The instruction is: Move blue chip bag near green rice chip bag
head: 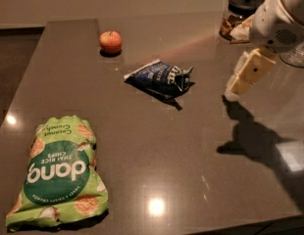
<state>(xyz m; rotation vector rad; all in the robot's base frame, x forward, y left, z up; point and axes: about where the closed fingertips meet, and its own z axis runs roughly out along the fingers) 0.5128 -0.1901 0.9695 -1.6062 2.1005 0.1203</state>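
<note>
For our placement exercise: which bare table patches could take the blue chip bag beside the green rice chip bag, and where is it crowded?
Bare table stretches right of the green rice chip bag to the near edge, and between it and the blue chip bag. Crowded: far right, where the gripper hangs near the lidded jar.

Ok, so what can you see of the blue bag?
The blue bag is a small, crumpled dark navy foil packet with white lettering and a whitish edge at one end. It lies flat on the table near the middle, touching nothing else. The apple sits beyond it, and the green bag lies well apart at the front. The gripper hangs beside it, apart.
</note>
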